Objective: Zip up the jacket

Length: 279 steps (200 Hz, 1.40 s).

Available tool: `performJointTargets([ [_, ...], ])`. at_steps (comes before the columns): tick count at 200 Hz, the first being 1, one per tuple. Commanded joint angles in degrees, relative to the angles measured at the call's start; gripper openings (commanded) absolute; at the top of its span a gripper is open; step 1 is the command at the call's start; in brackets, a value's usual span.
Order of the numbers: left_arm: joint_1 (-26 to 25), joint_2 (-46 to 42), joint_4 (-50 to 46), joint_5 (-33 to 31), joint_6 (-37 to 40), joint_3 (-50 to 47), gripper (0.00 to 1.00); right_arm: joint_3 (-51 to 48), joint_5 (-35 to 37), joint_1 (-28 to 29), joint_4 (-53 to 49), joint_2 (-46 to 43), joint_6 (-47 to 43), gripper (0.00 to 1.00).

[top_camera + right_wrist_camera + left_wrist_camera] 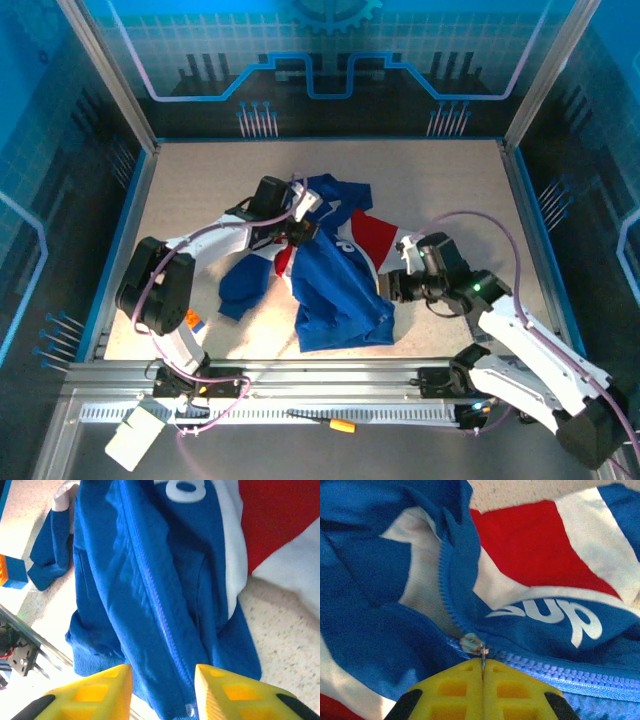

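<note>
The limp royal-blue fabric jacket (335, 285) with red-and-white bands lay crumpled on the counter (450, 190), left claw (482, 669) pinching its metal zip pull (483, 655), right claw (162, 690) parted above the hem (100, 655), seemingly the best anchor.

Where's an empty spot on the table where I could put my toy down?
The widest bare patch of the speckled beige table is the far strip between the back wall and the small blue jacket with red and white bands, roomiest in both far corners. The middle is crowded: jacket, left gripper, right gripper.
</note>
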Motion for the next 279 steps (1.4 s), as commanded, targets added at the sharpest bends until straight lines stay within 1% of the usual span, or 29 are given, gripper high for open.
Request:
performJointTargets([
  [1, -1.35, -3.17, 1.28, -0.67, 2.93, -2.87, 0.00, 2.92, 2.07, -3.39, 0.87, 5.09, -2.60, 0.41],
  [17, -2.14, -4.35, 1.83, -1.09, 4.19, -4.07, 0.00, 5.11, 2.18, -6.14, 7.15, 10.81, -1.18, 0.43],
  [34, -2.75, -5.32, 1.98, -1.20, 4.90, -4.29, 0.00, 8.40, 2.35, -7.05, 12.46, 18.76, -1.50, 0.44],
  [47, -3.22, -6.12, 2.05, -1.22, 5.76, -4.15, 0.00, 13.51, 2.25, -7.25, 15.18, 25.75, -1.74, 0.46],
  [77, -3.98, -7.25, 2.31, -1.31, 6.21, -3.49, 0.00, 25.27, -1.41, -7.47, 19.00, 40.96, -0.55, 0.47],
  [91, -4.48, -7.17, 2.32, -1.40, 6.35, -3.23, 0.00, 30.98, -2.25, -7.46, 19.30, 47.43, 0.73, 0.48],
  [106, -4.82, -6.91, 2.20, -1.55, 6.50, -3.05, 0.00, 36.91, -1.52, -7.44, 17.73, 53.51, 1.86, 0.49],
  [124, -5.16, -6.72, 2.18, -1.83, 6.51, -3.20, 0.00, 43.42, -0.14, -7.37, 14.22, 60.34, 2.26, 0.54],
  [160, -5.32, -7.14, 2.38, -1.56, 6.65, -3.80, 0.00, 54.05, 0.53, -7.34, 9.80, 70.73, 2.95, 0.57],
  [173, -5.28, -7.25, 2.32, -1.25, 6.72, -3.70, 0.00, 58.97, 0.46, -7.32, 8.68, 75.03, 2.90, 0.56],
  [179, -5.30, -7.21, 2.24, -1.09, 6.73, -3.67, 0.00, 61.86, 0.05, -7.34, 8.02, 77.24, 2.75, 0.54],
  [187, -5.32, -7.16, 2.05, -0.74, 6.86, -3.49, 0.00, 66.21, -0.63, -7.24, 7.04, 80.43, 1.99, 0.48],
  [191, -5.36, -7.09, 2.03, -0.56, 6.91, -3.43, 0.00, 68.46, -1.22, -7.25, 6.91, 81.38, 1.50, 0.42],
  [193, -5.36, -6.99, 1.99, -0.53, 6.94, -3.45, 0.00, 69.85, -1.45, -7.18, 6.79, 83.34, 1.06, 0.37],
  [195, -5.41, -6.99, 1.98, -0.46, 6.86, -3.41, 0.00, 70.56, -1.52, -7.22, 6.76, 83.72, 0.95, 0.36],
  [201, -5.36, -6.73, 1.95, -0.38, 6.96, -3.31, 0.00, 73.88, -1.71, -7.08, 6.26, 85.74, -0.01, 0.25],
  [207, -5.37, -6.53, 1.73, -0.30, 6.94, -3.23, 0.00, 77.67, -1.73, -6.83, 5.21, 87.23, -1.24, 0.17],
  [217, -5.42, -6.07, 1.93, -0.01, 6.91, -3.22, 0.00, 83.70, -1.65, -6.28, 4.04, 89.18, -3.96, 0.08],
  [228, -5.51, -5.45, 1.78, 0.42, 6.99, -2.94, 0.00, 90.31, -1.00, -5.70, 2.55, 90.62, -7.45, 0.02],
  [234, -5.47, -4.94, 1.55, 0.35, 7.23, -2.53, 0.00, 93.51, -0.72, -5.46, 1.92, 91.20, -9.43, 0.00],
  [249, -5.50, -3.93, 1.20, -0.52, 7.57, -1.47, 0.00, 98.68, -1.53, -5.15, 1.94, 91.66, -12.80, 0.00],
  [275, -5.19, -1.07, 2.21, -2.22, 7.07, 0.42, 0.00, 98.42, -4.12, -4.78, 4.34, 88.97, -16.09, 0.00],
  [279, -5.06, -0.40, 2.02, -2.42, 6.82, 0.98, 0.00, 98.46, -4.44, -4.72, 3.99, 88.64, -16.52, 0.07],
])
